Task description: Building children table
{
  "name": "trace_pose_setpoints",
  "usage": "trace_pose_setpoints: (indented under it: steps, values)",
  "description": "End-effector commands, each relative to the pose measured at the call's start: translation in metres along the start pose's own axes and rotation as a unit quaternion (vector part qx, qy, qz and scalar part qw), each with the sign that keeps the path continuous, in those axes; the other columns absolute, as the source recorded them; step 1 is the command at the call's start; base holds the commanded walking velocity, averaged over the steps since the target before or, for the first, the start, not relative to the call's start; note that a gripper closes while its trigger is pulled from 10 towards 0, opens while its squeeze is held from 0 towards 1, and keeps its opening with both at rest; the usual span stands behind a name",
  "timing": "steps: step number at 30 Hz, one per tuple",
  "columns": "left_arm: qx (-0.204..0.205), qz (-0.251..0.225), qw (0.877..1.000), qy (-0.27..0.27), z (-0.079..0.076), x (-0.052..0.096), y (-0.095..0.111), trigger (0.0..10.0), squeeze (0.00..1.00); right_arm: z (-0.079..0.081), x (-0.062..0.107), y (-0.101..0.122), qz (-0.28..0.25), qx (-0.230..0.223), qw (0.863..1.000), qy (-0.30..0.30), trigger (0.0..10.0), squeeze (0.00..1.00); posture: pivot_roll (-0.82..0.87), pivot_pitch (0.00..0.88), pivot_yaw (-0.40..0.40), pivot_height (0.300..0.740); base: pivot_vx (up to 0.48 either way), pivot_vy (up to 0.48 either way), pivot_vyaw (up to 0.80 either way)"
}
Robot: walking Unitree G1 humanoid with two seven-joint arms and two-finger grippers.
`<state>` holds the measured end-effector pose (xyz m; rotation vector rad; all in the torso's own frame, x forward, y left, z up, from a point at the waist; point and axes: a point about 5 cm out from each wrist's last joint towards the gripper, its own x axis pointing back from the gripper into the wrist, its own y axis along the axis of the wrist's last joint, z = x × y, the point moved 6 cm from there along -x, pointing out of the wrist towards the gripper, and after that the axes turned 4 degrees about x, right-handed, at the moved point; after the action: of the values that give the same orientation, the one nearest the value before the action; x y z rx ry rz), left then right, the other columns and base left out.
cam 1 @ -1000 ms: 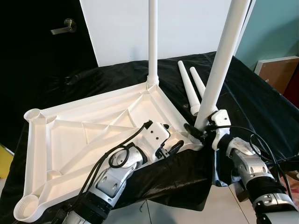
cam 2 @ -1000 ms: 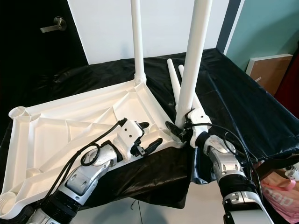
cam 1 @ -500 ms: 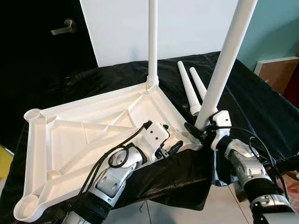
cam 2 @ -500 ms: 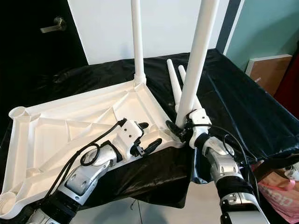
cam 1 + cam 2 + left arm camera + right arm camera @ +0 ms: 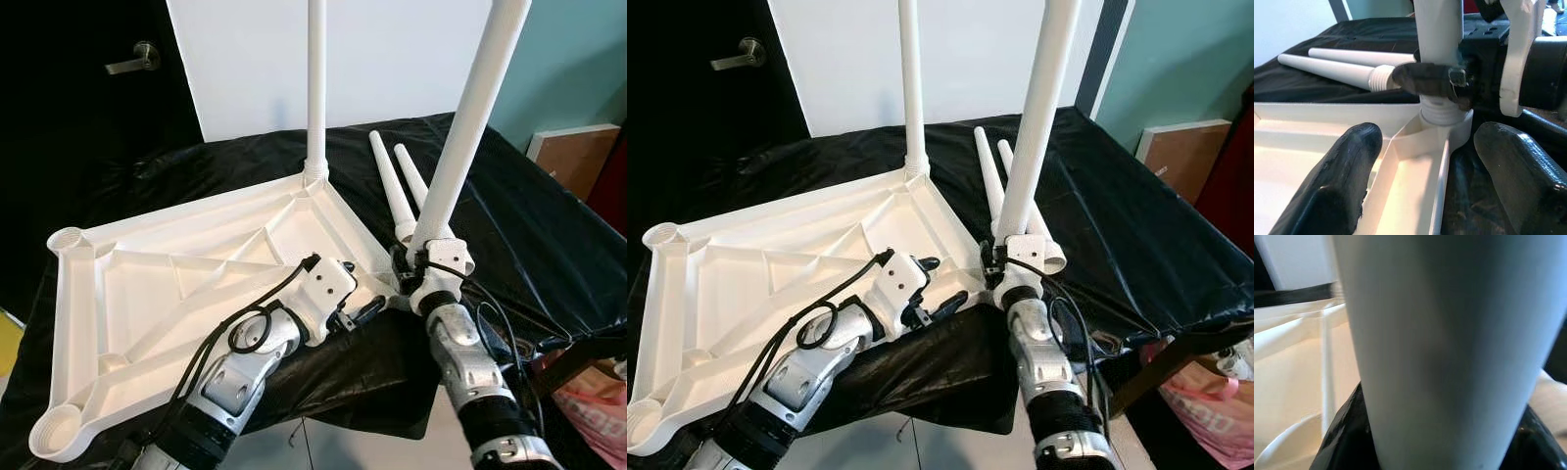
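White tabletop [image 5: 186, 284] upside down, right gripper [image 5: 416, 266] pinching tilted leg [image 5: 460, 137], left gripper [image 5: 361, 304] spread.

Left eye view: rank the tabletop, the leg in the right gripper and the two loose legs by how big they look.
1. Tabletop.
2. Leg in the right gripper, though it stands nearer the camera, which inflates it.
3. The two loose legs look alike; no ranking between them.

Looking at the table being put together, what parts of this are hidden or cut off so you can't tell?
- Tops of the standing leg and the gripped leg: cut by the eye views' upper edge.
- Thread depth of the gripped leg in the tabletop corner socket: hidden by the right gripper.
- Black cloth's support: covered.
- Right wrist view: leg too close, blurred.
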<state>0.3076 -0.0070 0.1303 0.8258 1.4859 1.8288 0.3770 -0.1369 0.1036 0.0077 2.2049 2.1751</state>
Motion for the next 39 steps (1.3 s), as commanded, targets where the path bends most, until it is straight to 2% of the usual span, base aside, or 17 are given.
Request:
trace_pose_setpoints:
  steps: [1, 4, 12, 13, 14, 15, 16, 17, 22, 24, 26, 29, 33, 35, 36, 38, 39]
  values:
    - [-0.002, 0.009, 1.000, -0.015, -0.006, 0.000, -0.003, 10.0, 0.00, -0.009, 0.011, -0.037, 0.074, -0.027, 0.996, -0.036, 10.0, 0.00, -0.13, 0.000, 0.002, 0.740, 0.000, 0.000, 0.00]
    - [-0.001, 0.010, 1.000, -0.018, -0.007, 0.000, -0.004, 10.0, 0.00, -0.001, 0.011, -0.033, 0.068, -0.028, 0.997, -0.020, 10.0, 0.00, -0.14, 0.000, 0.006, 0.740, 0.000, 0.000, 0.00]
    - [-0.007, 0.012, 1.000, -0.018, -0.005, -0.001, -0.004, 10.0, 0.00, 0.002, 0.013, -0.029, 0.067, -0.022, 0.997, -0.030, 10.0, 0.00, -0.13, 0.000, 0.006, 0.740, 0.000, 0.000, 0.00]
    - [-0.007, 0.011, 1.000, -0.018, -0.005, -0.001, -0.004, 10.0, 0.00, 0.004, 0.013, -0.026, 0.061, -0.018, 0.998, -0.028, 10.0, 0.07, -0.13, 0.000, 0.006, 0.740, 0.000, 0.000, 0.00]
    - [-0.007, 0.011, 1.000, -0.018, -0.005, -0.001, -0.004, 10.0, 0.00, 0.004, 0.013, -0.026, 0.061, -0.018, 0.998, -0.028, 10.0, 0.07, -0.13, 0.000, 0.006, 0.740, 0.000, 0.000, 0.00]
    - [-0.007, 0.011, 1.000, -0.017, -0.005, -0.001, -0.004, 10.0, 0.00, 0.005, 0.013, -0.024, 0.055, -0.017, 0.998, -0.025, 10.0, 0.95, -0.13, 0.000, 0.004, 0.740, 0.000, 0.000, 0.00]
    - [-0.007, 0.011, 1.000, -0.017, -0.005, -0.001, -0.004, 10.0, 0.00, 0.005, 0.013, -0.024, 0.055, -0.017, 0.998, -0.025, 10.0, 0.95, -0.13, 0.000, 0.004, 0.740, 0.000, 0.000, 0.00]
    - [-0.007, 0.011, 1.000, -0.017, -0.005, -0.001, -0.003, 10.0, 0.00, 0.006, 0.013, -0.021, 0.049, -0.016, 0.998, -0.020, 10.0, 1.00, -0.13, 0.000, 0.004, 0.740, 0.000, 0.000, 0.00]
    - [-0.006, 0.014, 1.000, -0.019, -0.007, 0.000, -0.006, 10.0, 0.00, -0.002, 0.012, -0.005, 0.010, -0.021, 1.000, 0.008, 10.0, 1.00, -0.14, 0.000, 0.003, 0.740, 0.000, 0.000, 0.00]
    - [-0.006, 0.014, 1.000, -0.019, -0.007, 0.000, -0.006, 10.0, 0.00, -0.002, 0.012, -0.005, 0.010, -0.021, 1.000, 0.008, 10.0, 1.00, -0.14, 0.000, 0.003, 0.740, 0.000, 0.000, 0.00]
    - [-0.005, 0.015, 1.000, -0.020, -0.008, 0.000, -0.006, 10.0, 0.00, -0.006, 0.014, 0.005, -0.012, -0.020, 0.998, 0.052, 10.0, 1.00, -0.14, 0.000, 0.005, 0.740, 0.000, 0.000, 0.00]
    - [-0.005, 0.015, 1.000, -0.020, -0.009, 0.000, -0.007, 10.0, 0.00, -0.007, 0.015, 0.008, -0.019, -0.018, 0.997, 0.067, 10.0, 1.00, -0.14, 0.000, 0.005, 0.740, 0.000, 0.000, 0.00]
    - [-0.006, 0.015, 1.000, -0.022, -0.008, -0.001, -0.006, 10.0, 0.00, -0.010, 0.019, 0.016, -0.035, 0.011, 0.988, 0.152, 10.0, 1.00, -0.15, 0.000, 0.011, 0.740, 0.000, 0.000, 0.00]
    - [-0.006, 0.015, 1.000, -0.022, -0.008, -0.001, -0.006, 10.0, 0.00, -0.010, 0.019, 0.016, -0.035, 0.011, 0.988, 0.152, 10.0, 1.00, -0.15, 0.000, 0.011, 0.740, 0.000, 0.000, 0.00]
    - [-0.006, 0.014, 1.000, -0.023, -0.008, -0.002, -0.005, 10.0, 0.00, -0.009, 0.019, 0.019, -0.039, 0.027, 0.980, 0.191, 10.0, 0.00, -0.16, 0.000, 0.015, 0.740, 0.000, 0.000, 0.00]
    - [-0.007, 0.014, 1.000, -0.025, -0.008, -0.003, -0.004, 10.0, 0.00, -0.007, 0.018, 0.022, -0.038, 0.051, 0.967, 0.247, 10.0, 0.00, -0.16, 0.000, 0.016, 0.740, 0.000, 0.000, 0.00]
    - [-0.007, 0.014, 1.000, -0.025, -0.008, -0.003, -0.004, 10.0, 0.00, -0.007, 0.018, 0.022, -0.038, 0.051, 0.967, 0.247, 10.0, 0.00, -0.16, 0.000, 0.016, 0.740, 0.000, 0.000, 0.00]
